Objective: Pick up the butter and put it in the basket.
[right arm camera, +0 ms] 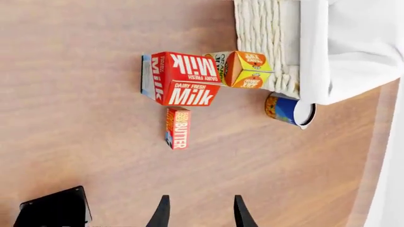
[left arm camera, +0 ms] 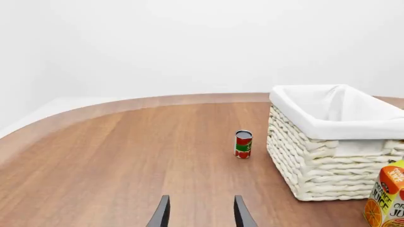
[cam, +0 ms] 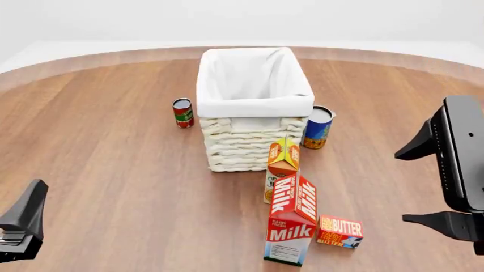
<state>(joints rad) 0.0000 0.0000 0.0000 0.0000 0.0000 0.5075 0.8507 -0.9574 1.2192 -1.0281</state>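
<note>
Left wrist view: the left pincer (left arm camera: 201, 213) shows as two dark fingertips set apart with nothing between them, held low over the bare wooden tabletop (left arm camera: 126, 156) and aimed across it toward a small red-and-green can (left arm camera: 243, 144); the basket (left arm camera: 328, 142), cream wicker with a white liner, stands just beside the can, and part of the juice carton (left arm camera: 386, 198) shows at the frame edge. Front view: the left arm (cam: 21, 229) appears as a dark wedge at the near left edge, well apart from everything; the right arm (cam: 454, 170) is a large dark body at the right edge, raised above the tabletop. The basket sits mid-table, flanked by the red-and-green can on its left and a blue-and-orange can (cam: 318, 127) on its right. In front of it stand the juice carton and the milk carton (cam: 291, 229), one close behind the other. The butter (cam: 339, 232) lies flat on the tabletop just to the right of the milk carton's base, outside the basket. Right wrist view: the right pincer (right arm camera: 201, 213) points down at the tabletop, fingertips apart and empty, with the butter beyond the tips, lying alongside the milk carton; neither fingertip touches it.
</note>
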